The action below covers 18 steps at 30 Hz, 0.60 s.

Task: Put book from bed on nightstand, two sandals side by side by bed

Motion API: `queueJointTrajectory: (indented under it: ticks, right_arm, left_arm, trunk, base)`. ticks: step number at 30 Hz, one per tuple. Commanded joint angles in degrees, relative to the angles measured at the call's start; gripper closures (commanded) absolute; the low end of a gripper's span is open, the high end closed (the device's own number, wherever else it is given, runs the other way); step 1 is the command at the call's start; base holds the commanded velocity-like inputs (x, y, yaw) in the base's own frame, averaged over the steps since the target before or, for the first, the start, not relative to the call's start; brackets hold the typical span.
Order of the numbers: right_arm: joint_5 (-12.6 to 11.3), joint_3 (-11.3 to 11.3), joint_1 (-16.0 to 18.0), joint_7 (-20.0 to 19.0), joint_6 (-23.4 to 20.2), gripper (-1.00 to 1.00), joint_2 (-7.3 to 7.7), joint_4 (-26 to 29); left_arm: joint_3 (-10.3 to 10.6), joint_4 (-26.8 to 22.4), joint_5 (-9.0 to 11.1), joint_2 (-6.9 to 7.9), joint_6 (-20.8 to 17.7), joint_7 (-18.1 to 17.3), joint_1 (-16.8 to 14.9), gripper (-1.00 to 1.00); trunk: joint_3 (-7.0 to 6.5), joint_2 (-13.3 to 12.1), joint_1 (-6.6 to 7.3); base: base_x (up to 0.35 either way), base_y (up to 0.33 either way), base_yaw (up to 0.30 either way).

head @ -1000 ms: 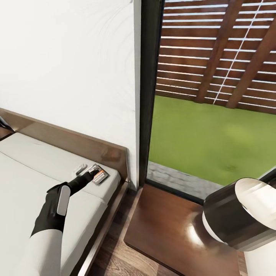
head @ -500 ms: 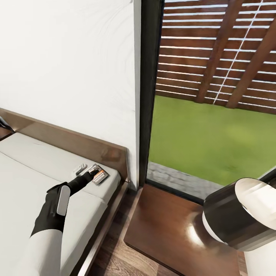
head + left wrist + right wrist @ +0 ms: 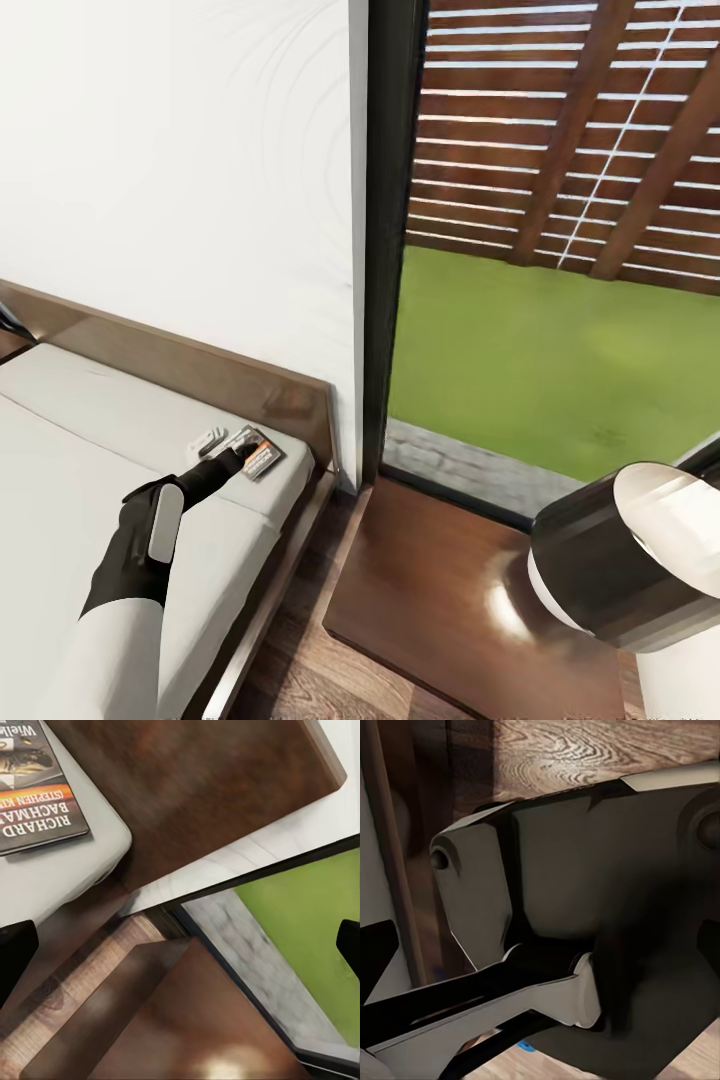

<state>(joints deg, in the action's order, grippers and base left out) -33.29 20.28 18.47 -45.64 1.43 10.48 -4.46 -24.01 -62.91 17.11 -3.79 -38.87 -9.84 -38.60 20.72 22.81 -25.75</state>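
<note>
Looking down from the head view, the left gripper reaches the book at the bed corner, by the headboard; the nightstand surface lies free beside it. The left wrist view shows the fingertips spread apart, book uncaught near the mattress edge. The right wrist view leaves the right gripper's state unclear.
</note>
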Motion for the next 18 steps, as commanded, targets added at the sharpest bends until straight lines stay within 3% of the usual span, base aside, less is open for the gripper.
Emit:
queueJointTrajectory:
  ticks: [1, 18]
  right_arm:
    - [-0.5, 0.5, 0.1, -0.3, 0.1, -1.0, -0.02, -0.2]
    - [-0.5, 0.5, 0.1, -0.3, 0.2, -1.0, -0.02, -0.2]
  left_arm:
    - [-0.2, 0.0, 0.0, -0.07, -0.4, -0.3, -0.1, -1.0]
    - [-0.2, 0.0, 0.0, -0.06, -0.4, -0.3, -0.1, -1.0]
  trunk:
    - [0.19, 0.1, -0.03]
    - [1.73, 0.1, -0.03]
  base:
    - [0.0, 0.0, 0.0]
    - [0.0, 0.0, 0.0]
